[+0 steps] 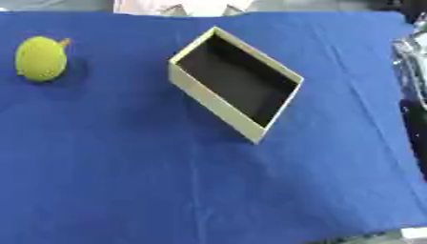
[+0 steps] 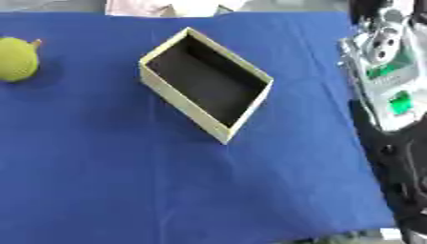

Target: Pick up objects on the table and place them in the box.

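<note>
A yellow-green round fruit with a small stem (image 1: pixel 40 58) lies on the blue cloth at the far left. An open cream box (image 1: pixel 236 82) with a dark, empty inside stands turned diagonally at the upper middle of the table. My right arm (image 2: pixel 385 71), silver with green marks, runs down the right edge in the right eye view. Its dark lower end, the part nearer my body, is blurred beside the table's right edge, well away from both the box and the fruit. My left hand shows in neither view.
The blue cloth (image 1: pixel 167 181) covers the whole table. Its far edge runs along the top, where something pale (image 1: pixel 179 6) lies beyond it. The near edge shows at the bottom right corner.
</note>
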{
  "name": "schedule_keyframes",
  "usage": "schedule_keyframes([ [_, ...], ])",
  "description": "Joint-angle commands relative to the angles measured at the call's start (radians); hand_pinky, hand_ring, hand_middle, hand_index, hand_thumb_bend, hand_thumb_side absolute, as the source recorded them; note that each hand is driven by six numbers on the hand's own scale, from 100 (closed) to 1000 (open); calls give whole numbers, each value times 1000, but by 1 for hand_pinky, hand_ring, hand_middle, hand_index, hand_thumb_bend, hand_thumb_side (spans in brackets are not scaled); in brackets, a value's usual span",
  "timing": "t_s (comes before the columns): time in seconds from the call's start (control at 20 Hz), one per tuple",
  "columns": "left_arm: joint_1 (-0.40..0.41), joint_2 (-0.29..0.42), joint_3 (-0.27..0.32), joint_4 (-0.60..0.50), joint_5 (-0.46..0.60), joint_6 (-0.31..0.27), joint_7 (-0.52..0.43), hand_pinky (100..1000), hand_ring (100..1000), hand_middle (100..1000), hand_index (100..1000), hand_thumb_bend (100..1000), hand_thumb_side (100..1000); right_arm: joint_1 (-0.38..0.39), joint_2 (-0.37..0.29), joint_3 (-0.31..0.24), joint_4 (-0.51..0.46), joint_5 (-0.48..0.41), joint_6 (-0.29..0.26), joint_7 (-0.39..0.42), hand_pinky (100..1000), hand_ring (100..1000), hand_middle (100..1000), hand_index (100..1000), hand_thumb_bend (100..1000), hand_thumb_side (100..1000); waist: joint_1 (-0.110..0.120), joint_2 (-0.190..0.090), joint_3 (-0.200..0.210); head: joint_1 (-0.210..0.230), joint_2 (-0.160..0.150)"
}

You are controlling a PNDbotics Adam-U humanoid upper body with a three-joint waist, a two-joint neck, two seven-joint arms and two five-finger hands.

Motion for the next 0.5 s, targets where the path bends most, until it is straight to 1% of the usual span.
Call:
schedule_keyframes([
  [0.05, 3, 16, 23, -17, -9, -8, 8, 851, 898, 909, 923, 767, 493, -6, -33, -14, -21, 9, -3, -5, 812, 819, 810, 864, 137, 935, -1, -4, 12, 51, 23],
  [0.2, 12, 4, 29, -17, -16, -11, 15, 854, 900, 912, 926, 750, 496, 0, -35, -21, -21, 12, -8, -13, 811, 818, 810, 864, 135, 938, -11, 13, 43, 79, 39],
  [0.35, 24, -7, 35, -17, -23, -27, 16, 858, 902, 914, 922, 720, 497, 5, -37, -26, -21, 17, -12, -20, 811, 818, 810, 864, 134, 941, -20, 26, 75, 87, 50],
  [0.5, 36, -14, 40, -17, -33, -37, 16, 859, 903, 914, 923, 719, 498, 6, -38, -28, -21, 21, -16, -24, 811, 818, 810, 865, 134, 941, -24, 34, 93, 91, 55],
])
